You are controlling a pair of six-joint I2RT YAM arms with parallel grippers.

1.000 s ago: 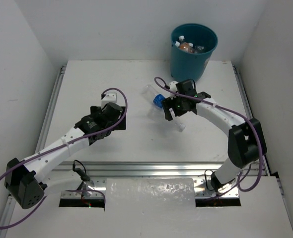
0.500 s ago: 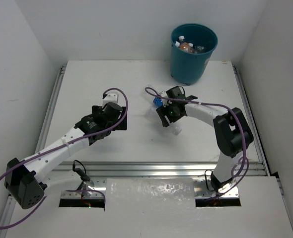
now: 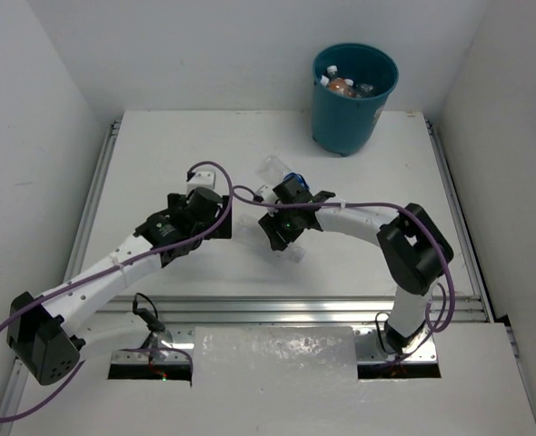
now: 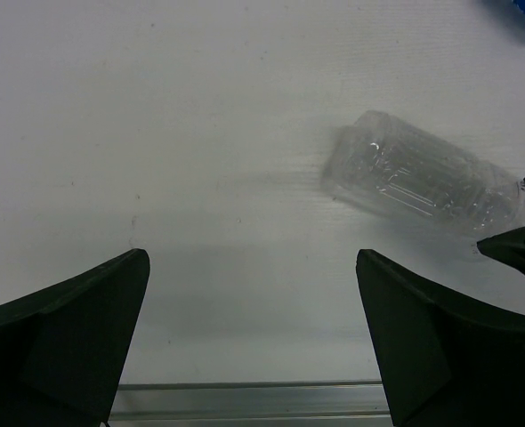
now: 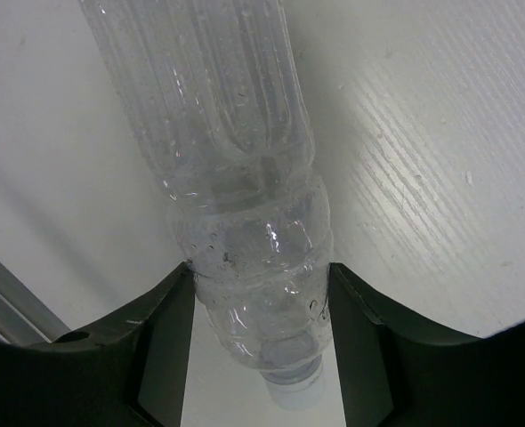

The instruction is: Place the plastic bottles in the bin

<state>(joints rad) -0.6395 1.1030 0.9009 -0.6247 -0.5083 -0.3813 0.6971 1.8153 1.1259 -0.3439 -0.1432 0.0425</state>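
Plastic bottle (image 5: 236, 178), plain and clear, lies on its side on the white table (image 3: 159, 154), nearest of the loose ones to the arm bases. The right gripper (image 5: 261, 271) is down over it. In the right wrist view the two dark fingers (image 5: 160, 342) press against opposite sides of the bottle's shoulder, just above the neck, so the gripper pinches this bottle. Its cap (image 5: 294, 391) points back toward the wrist, and the ribbed body runs away from it across the table. From above, the bottle shows on both sides of the gripper.

Just to the left and a little farther out, the left gripper (image 4: 252, 258) hangs over bare table. Its fingers are spread as wide as they go, with nothing between them. Its wrist camera looks across at the same clear bottle, which lies ahead of the fingers and apart from them.

Beyond the right gripper a second bottle with a blue label (image 3: 289, 181) lies on the table, near the wrist but not held.

Farthest off, at the back right of the table, stands the teal bin (image 3: 345, 118). Several bottles already sit inside it, among them an orange one (image 3: 341, 86) and white caps
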